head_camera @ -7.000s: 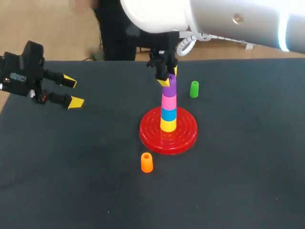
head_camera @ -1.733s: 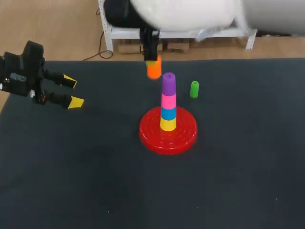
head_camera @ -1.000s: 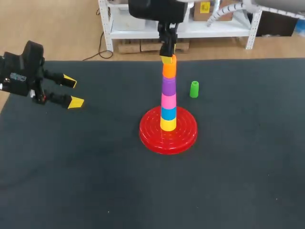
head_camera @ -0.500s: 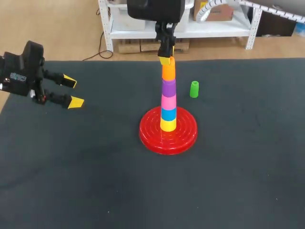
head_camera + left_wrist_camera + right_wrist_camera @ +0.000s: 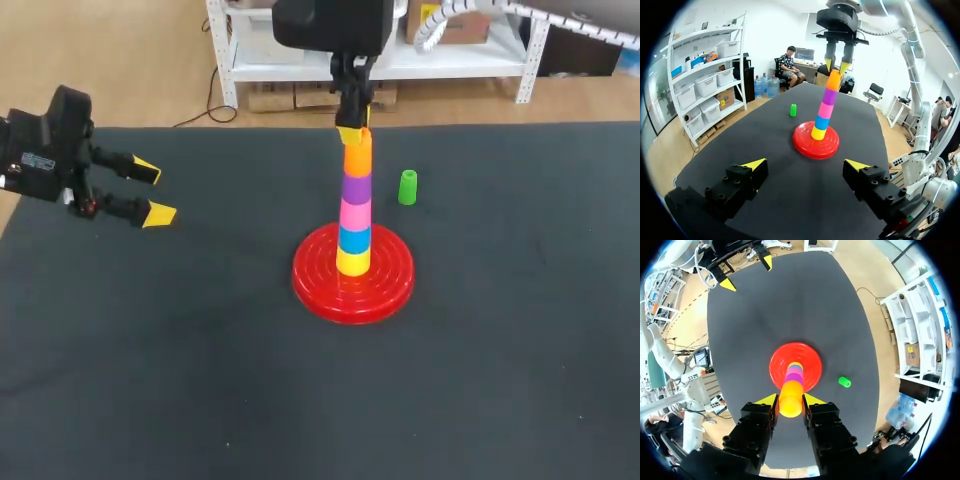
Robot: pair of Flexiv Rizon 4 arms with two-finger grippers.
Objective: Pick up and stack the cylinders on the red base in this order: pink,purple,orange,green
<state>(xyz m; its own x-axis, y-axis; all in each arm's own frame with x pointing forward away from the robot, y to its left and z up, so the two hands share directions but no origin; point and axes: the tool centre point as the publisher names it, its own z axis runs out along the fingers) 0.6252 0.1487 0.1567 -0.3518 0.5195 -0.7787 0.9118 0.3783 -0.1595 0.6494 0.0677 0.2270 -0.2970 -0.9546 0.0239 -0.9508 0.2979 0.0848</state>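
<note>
The right hand [image 5: 352, 131] grips the orange cylinder [image 5: 357, 160], which sits on the purple cylinder [image 5: 355, 187] at the top of the stack on the red base [image 5: 388, 285]. The green cylinder [image 5: 407, 187] stands on the desk [image 5: 200, 380] nearby. The left hand [image 5: 154, 192] hangs open, well apart.

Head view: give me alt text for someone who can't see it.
The right gripper is at the orange cylinder atop a tower of coloured cylinders on the red base. The green cylinder stands apart to the tower's right; the left gripper is open at the table's left edge.
</note>
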